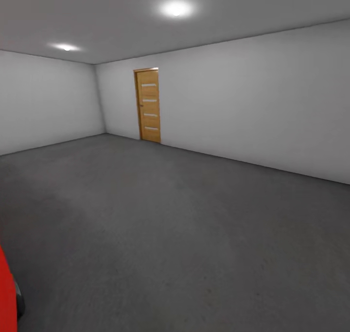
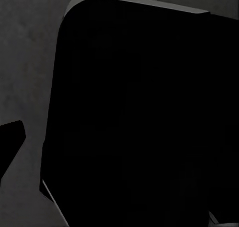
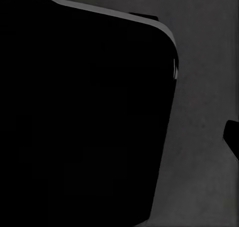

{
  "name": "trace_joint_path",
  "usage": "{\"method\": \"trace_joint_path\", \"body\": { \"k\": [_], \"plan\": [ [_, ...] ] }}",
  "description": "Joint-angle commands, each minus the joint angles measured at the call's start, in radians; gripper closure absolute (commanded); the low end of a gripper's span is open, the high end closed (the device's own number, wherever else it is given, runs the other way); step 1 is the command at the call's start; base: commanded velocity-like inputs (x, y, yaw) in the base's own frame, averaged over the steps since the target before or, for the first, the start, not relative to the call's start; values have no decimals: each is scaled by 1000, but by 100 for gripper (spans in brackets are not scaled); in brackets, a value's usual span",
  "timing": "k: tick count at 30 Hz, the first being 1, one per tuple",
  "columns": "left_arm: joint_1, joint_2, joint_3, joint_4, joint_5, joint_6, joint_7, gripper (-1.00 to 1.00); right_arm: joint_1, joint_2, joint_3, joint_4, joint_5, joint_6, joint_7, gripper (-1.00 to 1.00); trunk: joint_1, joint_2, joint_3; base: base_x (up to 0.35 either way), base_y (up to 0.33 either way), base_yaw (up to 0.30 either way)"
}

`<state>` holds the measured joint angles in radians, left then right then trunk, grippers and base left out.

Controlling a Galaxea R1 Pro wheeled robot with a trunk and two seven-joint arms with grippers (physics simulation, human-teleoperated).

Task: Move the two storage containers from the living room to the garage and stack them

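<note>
Looking from the head view, the garage's grey floor (image 1: pixel 184 235) runs bare to a wooden door (image 1: pixel 148 105); a red sliver (image 1: pixel 7 298), possibly the car, clips the corner, and I spot no containers. Both wrist views face a black rounded body (image 2: pixel 139 117) over concrete, likely arms tucked for driving; jaw states cannot be told.

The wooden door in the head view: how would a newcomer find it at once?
Start from the dark grey concrete floor and follow it to the room's far corner. Just right of that corner, in the long white wall, stands the wooden door. Its warm wood colour and four pale horizontal strips set it apart.
</note>
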<state>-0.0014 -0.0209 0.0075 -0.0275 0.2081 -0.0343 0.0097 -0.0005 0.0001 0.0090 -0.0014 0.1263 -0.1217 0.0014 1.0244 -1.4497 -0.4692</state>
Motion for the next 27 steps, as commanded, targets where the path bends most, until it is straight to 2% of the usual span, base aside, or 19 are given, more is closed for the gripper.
{"method": "trace_joint_path", "body": {
  "k": [1,13,27],
  "plan": [
    [0,0,0,0,6,-3,1,-100,0,1,0,0,7,-3,-1,-100,1,0,-1,322,0,0],
    [0,2,0,0,7,0,0,-100,0,3,-11,0,2,-4,-3,-100,1,0,-1,322,0,22],
    [0,2,0,0,5,-2,0,-100,0,1,-13,0,-1,-4,-3,-100,1,0,-1,322,0,250]
  ]
}}
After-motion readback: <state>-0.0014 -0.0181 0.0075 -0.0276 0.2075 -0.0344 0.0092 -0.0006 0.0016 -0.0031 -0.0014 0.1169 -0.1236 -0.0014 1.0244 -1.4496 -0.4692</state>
